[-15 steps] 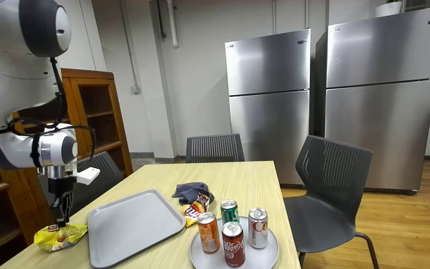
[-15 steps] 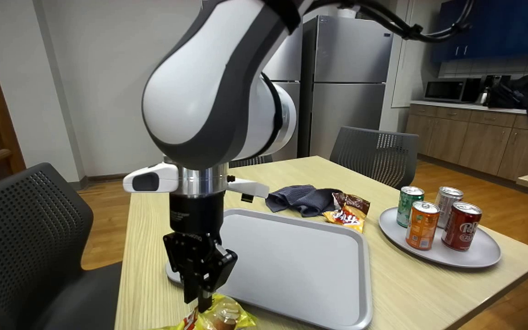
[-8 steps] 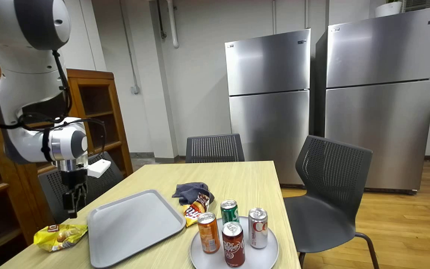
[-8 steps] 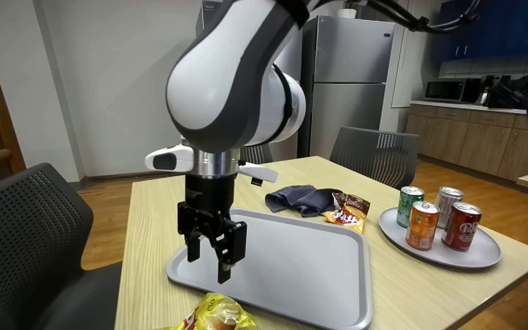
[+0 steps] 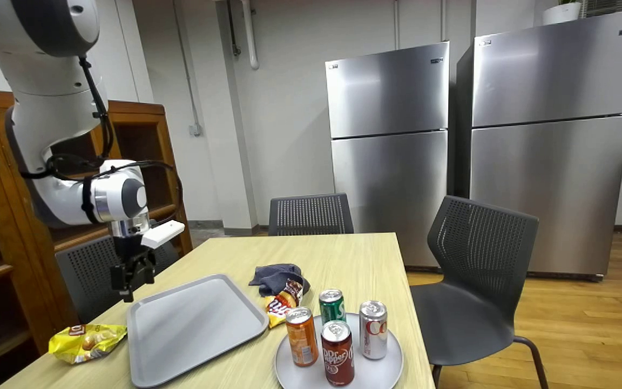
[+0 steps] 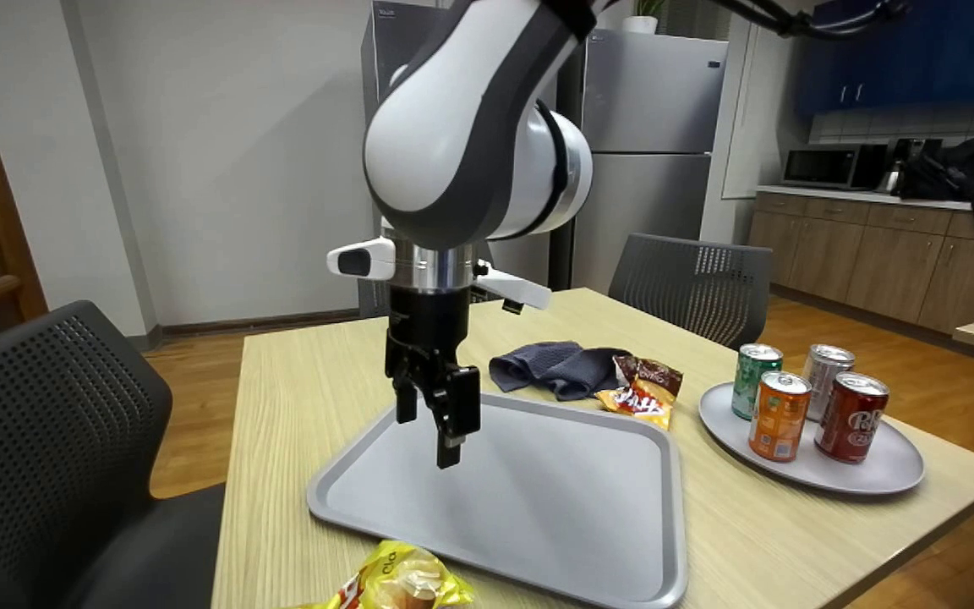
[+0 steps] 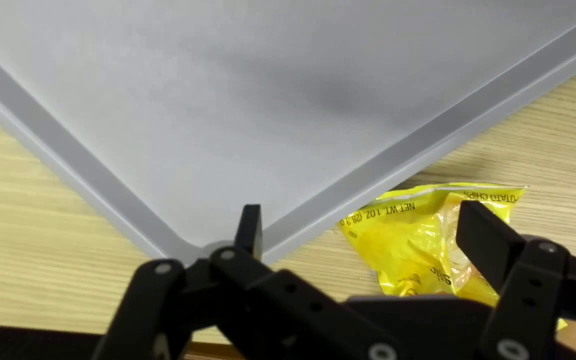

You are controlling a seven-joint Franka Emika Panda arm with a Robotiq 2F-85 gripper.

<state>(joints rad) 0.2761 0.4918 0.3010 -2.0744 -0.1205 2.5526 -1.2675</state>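
My gripper (image 6: 427, 436) stands wide open in the air, with nothing between its fingers. In the wrist view a yellow potato chip bag (image 7: 403, 245) lies on the table below and beyond the spread fingers, partly covered by the right-hand one. The same crumpled bag (image 5: 87, 343) rests by the near side of a grey tray (image 5: 197, 324) in an exterior view. A corner of that tray (image 7: 268, 125) fills much of the wrist view; the left-hand finger (image 7: 249, 230) overlaps its edge. In both exterior views the gripper is apart from bag and tray.
A grey round plate (image 5: 367, 375) carries several soda cans, with a Dr Pepper can (image 5: 338, 354) in front. Behind the tray lie a dark cloth (image 6: 555, 370) and an orange-brown snack bag (image 6: 646, 393). Chairs, including a dark one (image 6: 73, 440), stand around the table.
My gripper has risen off the yellow bag, opening wide as it went, and moved toward the tray's far end. The bag stays on the table, let go.
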